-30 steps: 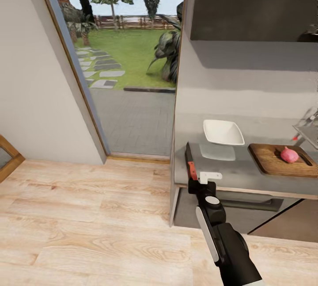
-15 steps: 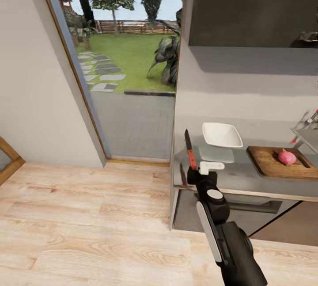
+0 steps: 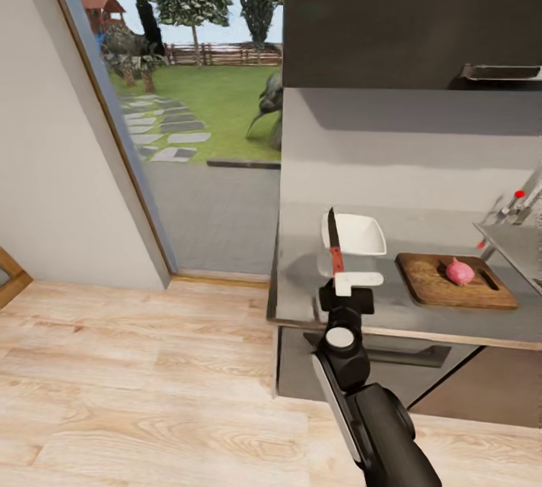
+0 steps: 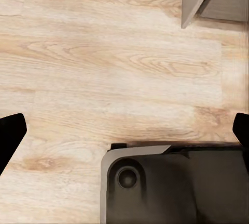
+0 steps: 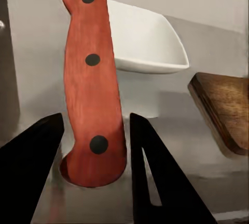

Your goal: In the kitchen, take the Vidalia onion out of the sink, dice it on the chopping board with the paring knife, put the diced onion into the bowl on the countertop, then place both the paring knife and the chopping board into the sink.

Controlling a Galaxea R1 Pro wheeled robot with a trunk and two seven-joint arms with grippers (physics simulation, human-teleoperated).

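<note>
Since one second ago the paring knife (image 3: 333, 240) has left the table (image 3: 301, 299) and is now raised, blade upward, in the right pincer (image 3: 348, 281), closed on its red-orange handle; the head camera has also shifted, so the scene's slide leftward is not movement of the objects. Left to right along the table stand the knife, the bowl (image 3: 354, 234), the chopping board (image 3: 429, 287) carrying the whole Vidalia onion (image 3: 460, 271), and the sink (image 3: 519, 242) edge at far right. Judged step: carry the knife to the board for dicing; it calls for a firm grip, a lift clear of the bowl rim, and turning the blade downward only over the onion. The right wrist view shows what the head view cannot: the handle (image 5: 93, 94) seated between both fingers (image 5: 155, 182). The left wrist view shows wooden floor (image 4: 119, 63); the left pincer's (image 4: 124, 130) fingertips sit wide apart at the edges, holding nothing.
</note>
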